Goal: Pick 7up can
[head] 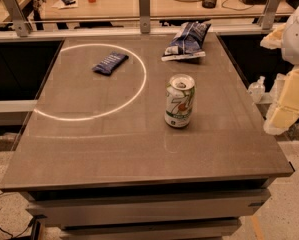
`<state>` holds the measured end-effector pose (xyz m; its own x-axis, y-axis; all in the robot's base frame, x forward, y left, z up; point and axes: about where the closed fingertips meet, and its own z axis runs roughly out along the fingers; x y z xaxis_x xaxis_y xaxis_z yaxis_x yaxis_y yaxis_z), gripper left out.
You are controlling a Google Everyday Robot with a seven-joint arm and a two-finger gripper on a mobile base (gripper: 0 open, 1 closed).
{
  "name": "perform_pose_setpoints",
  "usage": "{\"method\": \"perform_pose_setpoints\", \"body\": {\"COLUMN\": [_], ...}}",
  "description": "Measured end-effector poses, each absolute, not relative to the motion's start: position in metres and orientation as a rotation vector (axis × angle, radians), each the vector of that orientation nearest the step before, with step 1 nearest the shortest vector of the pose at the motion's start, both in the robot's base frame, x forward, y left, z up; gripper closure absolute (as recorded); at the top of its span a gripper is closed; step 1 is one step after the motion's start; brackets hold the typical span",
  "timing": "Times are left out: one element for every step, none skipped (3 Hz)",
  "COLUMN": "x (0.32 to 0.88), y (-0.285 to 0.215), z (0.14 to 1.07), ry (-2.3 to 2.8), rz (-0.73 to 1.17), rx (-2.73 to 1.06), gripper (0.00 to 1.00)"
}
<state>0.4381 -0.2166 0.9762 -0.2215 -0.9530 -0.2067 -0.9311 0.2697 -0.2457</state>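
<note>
The 7up can (179, 101) stands upright on the grey-brown table (114, 144), a little right of the middle. It is white and green with a green "7", a red dot and a silver top. My gripper (285, 104) is at the right edge of the view, beside and off the table's right side, well to the right of the can and not touching it. Only pale yellowish and white arm parts of it show.
A blue-white crinkled chip bag (187, 41) lies at the back of the table behind the can. A flat dark-blue snack bar wrapper (110, 63) lies back left, inside a bright ring of light. A railing and a cluttered desk stand behind.
</note>
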Motion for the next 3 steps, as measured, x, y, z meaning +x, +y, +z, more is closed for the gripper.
{"method": "perform_pose_setpoints", "body": {"x": [0.438,0.439,0.445], "y": [-0.217,-0.223,-0.253], "z": [0.976,0.976,0.951], "ry": [2.232,2.258,2.291], "rz": [-0.099,-0.051,0.099], "rx": [-1.724,-1.644,-1.424], "gripper": [0.0,0.0,0.0]}}
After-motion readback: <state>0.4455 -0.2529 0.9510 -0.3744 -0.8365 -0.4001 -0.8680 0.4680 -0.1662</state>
